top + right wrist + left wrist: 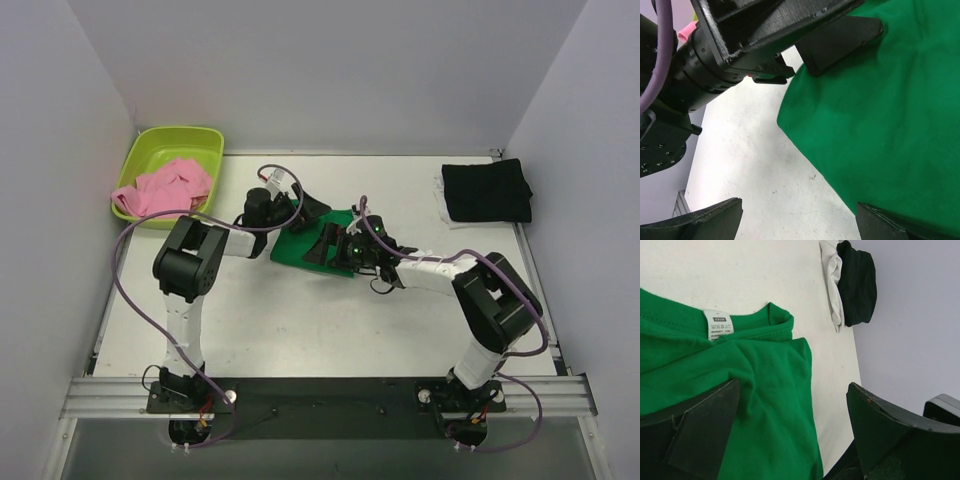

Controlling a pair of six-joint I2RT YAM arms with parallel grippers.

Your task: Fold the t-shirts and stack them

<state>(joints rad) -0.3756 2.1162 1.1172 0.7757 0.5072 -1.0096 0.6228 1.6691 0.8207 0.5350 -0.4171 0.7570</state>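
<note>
The bright green t-shirt (296, 246) lies bunched mid-table, between both grippers. In the left wrist view it (765, 390) shows its collar and white label (718, 324). My left gripper (314, 212) is open, one finger over the shirt and the other over bare table (795, 432). My right gripper (336, 248) is open and low at the shirt's edge (800, 222), with the green cloth (880, 115) beside its right finger. The black t-shirt (486, 190) lies folded at the far right. The pink t-shirt (165, 186) is heaped in the tub.
The lime-green tub (150, 148) stands at the far left corner. A white folded cloth (832, 280) lies under the black shirt. The left arm's wrist body (715, 65) is close above the right gripper. Grey walls enclose the table.
</note>
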